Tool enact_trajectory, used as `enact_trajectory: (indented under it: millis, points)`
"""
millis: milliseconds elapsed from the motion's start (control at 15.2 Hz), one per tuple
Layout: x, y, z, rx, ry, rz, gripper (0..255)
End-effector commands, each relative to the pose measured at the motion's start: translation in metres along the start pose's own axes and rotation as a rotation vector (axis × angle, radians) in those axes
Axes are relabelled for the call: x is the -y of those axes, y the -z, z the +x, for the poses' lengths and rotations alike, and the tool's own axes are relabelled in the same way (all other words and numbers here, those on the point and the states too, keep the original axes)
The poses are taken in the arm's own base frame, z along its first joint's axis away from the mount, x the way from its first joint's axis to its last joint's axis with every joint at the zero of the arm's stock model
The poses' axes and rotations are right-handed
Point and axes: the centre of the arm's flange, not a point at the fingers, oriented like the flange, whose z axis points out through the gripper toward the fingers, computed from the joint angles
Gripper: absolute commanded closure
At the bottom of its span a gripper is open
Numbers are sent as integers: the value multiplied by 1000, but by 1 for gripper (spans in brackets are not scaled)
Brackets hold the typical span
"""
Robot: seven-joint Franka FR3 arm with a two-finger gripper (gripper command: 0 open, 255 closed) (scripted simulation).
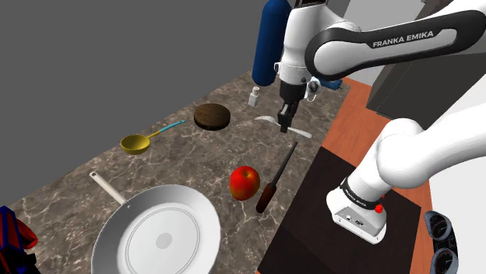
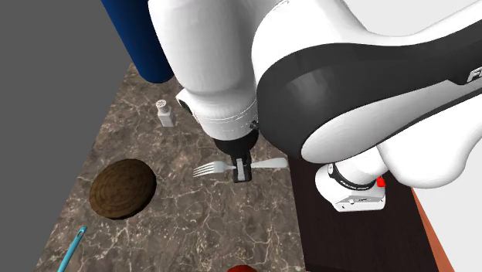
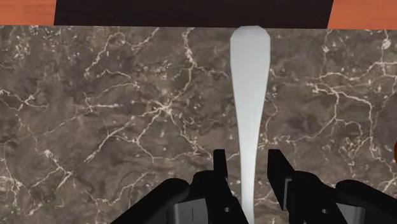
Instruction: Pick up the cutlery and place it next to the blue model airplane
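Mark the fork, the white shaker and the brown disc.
fork [image 3: 249, 102], wrist view, middle of its white handle.
white shaker [image 2: 166, 114], second exterior view, its body.
brown disc [image 2: 122, 188], second exterior view, centre of its top.

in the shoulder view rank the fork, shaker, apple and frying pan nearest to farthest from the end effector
1. White fork, on the counter directly beneath the open end effector.
2. Shaker, just up and to the view's left.
3. Red apple, farther down the counter, beside the knife.
4. Frying pan, at the view's lower left.
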Motion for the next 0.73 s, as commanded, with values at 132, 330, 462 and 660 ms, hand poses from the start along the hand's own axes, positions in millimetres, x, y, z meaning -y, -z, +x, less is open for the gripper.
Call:
enact_trajectory:
  millis: [132, 330, 462, 660]
  points:
    - [0, 22, -3, 0, 0, 0, 255]
    - [0, 38, -5, 0, 0, 0, 255]
    - [0, 48, -7, 0, 0, 0, 255]
    - [0, 64, -9, 0, 0, 0, 255]
